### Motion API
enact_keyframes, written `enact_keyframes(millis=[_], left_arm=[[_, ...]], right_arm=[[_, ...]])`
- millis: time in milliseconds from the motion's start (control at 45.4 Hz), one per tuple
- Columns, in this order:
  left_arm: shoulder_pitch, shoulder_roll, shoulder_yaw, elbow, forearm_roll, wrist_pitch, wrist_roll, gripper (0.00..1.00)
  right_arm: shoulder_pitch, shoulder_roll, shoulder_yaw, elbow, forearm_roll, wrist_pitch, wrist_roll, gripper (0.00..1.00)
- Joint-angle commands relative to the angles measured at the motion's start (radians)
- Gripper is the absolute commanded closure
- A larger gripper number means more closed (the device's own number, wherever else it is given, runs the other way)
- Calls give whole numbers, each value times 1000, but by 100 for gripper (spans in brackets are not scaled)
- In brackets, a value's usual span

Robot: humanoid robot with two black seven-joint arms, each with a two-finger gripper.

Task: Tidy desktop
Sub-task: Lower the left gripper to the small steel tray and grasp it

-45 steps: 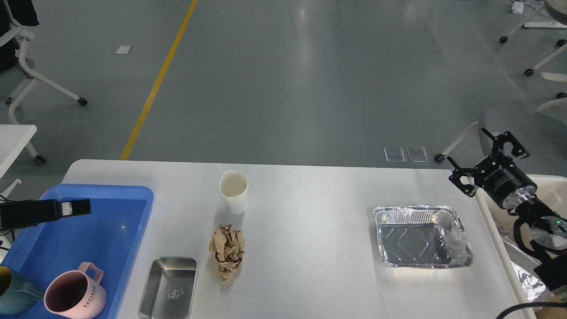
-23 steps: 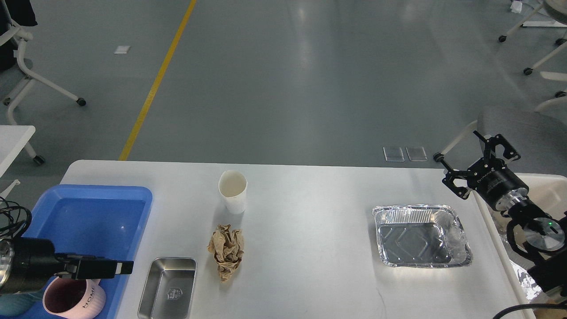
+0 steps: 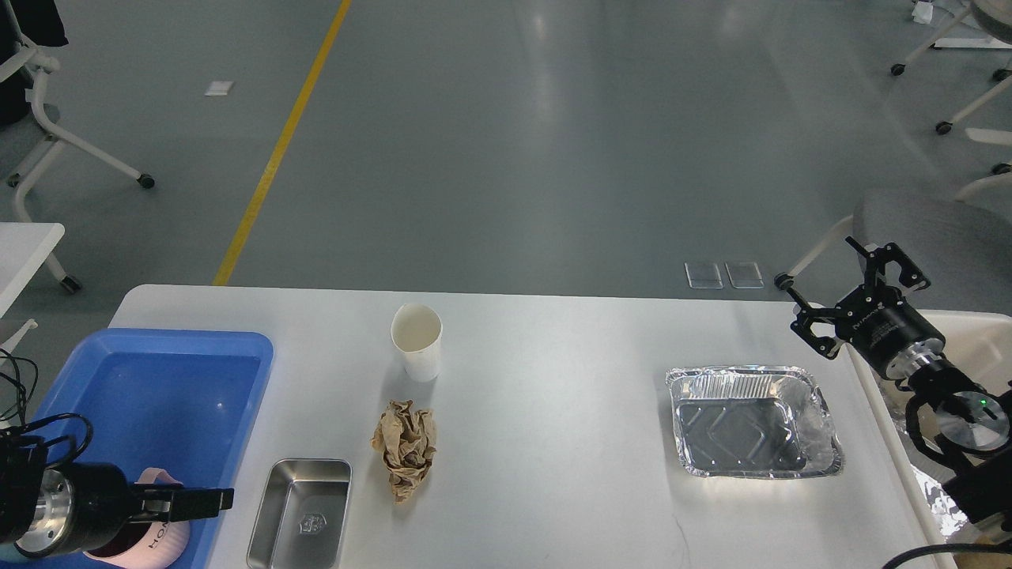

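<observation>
Table [image 3: 538, 411] clutter remains; my right gripper [image 3: 850, 288] hangs spread and empty, the left gripper [image 3: 207, 501], jaws unreadable, risks bumping the pink mug [image 3: 162, 531].

Quick count of what's on the surface [image 3: 553, 442]: one paper cup [image 3: 417, 341], one crumpled brown paper ball [image 3: 405, 447] and one small steel pan [image 3: 301, 513], all sitting to the right of my left claw [image 3: 207, 500]. One foil tray [image 3: 751, 421], just below-left of my right claw [image 3: 852, 294]. One blue tray [image 3: 158, 391], right behind the left claw, with one pink mug [image 3: 154, 528] and one teal mug in it, mostly hidden by that claw. One cream bin [image 3: 976, 348] at the right edge, beside the right claw's arm. So that's two claws, three trays or pans if you lump them together, three cups counting the mugs, one paper wad, one bin.
</observation>
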Motion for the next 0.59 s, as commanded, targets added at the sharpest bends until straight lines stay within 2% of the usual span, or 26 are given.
enact_keyframes(millis=[0,198,396,572], left_arm=[[29,-51,-1,26,0,50,29,7],[43,-112,-1,34,2,85,32,7],[66,-154,0,68,6,87,36,8],[78,-169,-1,81,32,91,39,17]], right_arm=[[0,-5,-2,0,0,0,0,0],[-1,-5,-2,0,0,2,0,0],[-8,-5,-2,1,0,2,0,0],[-9,-6,-2,1,0,2,0,0]])
